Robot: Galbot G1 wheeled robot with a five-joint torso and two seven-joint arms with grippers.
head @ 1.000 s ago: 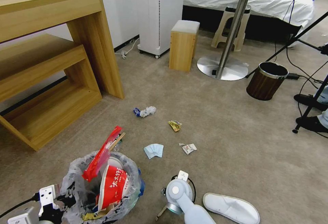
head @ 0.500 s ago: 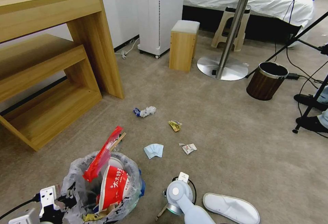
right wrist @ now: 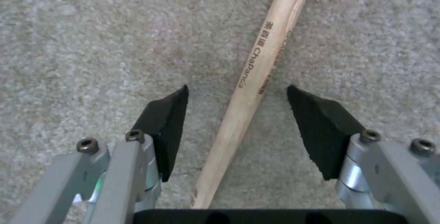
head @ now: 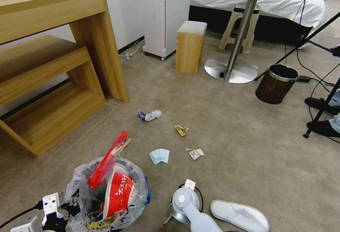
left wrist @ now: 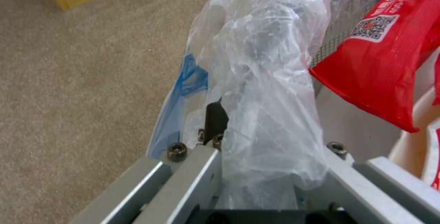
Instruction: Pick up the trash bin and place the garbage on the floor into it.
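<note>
At the lower left of the head view the left end effector (left wrist: pixel 256 155) is clamped on the bagged rim of the trash bin (head: pixel 106 196), which is held up off the floor (head: pixel 230 118), already holding a red-white paper bowl (head: pixel 118 193), a red wrapper (head: pixel 106 161) and wooden sticks (head: pixel 122 147). Ahead of the bin on the carpet lie a tissue (head: pixel 151 115), a blue face mask (head: pixel 159 156), a yellow wrapper (head: pixel 181 130) and a small white wrapper (head: pixel 196 153). To the right, the right end effector (right wrist: pixel 236 114) hangs low over the floor with its black pads (right wrist: pixel 165 127) spread wide on either side of a wooden stick (right wrist: pixel 250 79) without touching it, and a white slipper (head: pixel 239 215) lies just beside that arm.
</note>
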